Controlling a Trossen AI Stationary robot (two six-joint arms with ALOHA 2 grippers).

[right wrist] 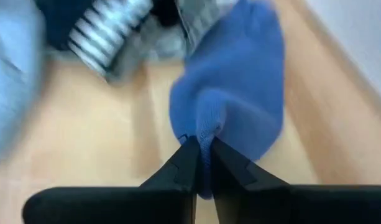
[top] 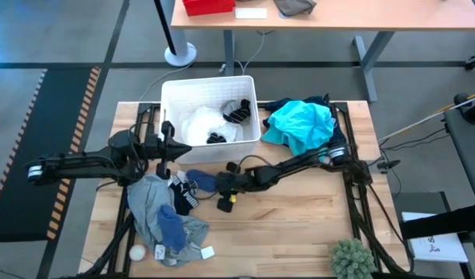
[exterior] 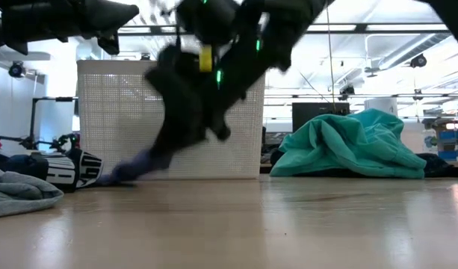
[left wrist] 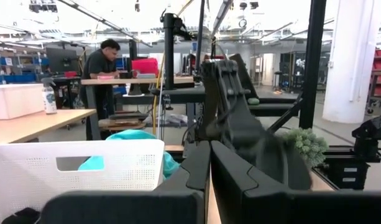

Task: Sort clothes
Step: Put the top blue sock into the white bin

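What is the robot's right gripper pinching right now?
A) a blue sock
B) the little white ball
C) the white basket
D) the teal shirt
A: the right gripper is shut on a fold of the blue sock, which lies on the table in front of the basket.

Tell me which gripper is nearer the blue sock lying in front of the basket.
Right. The right gripper is shut on the blue sock, pinching its edge. The left gripper, shut and empty, hovers apart from the sock, by the white basket.

bright ceiling light, motion blur
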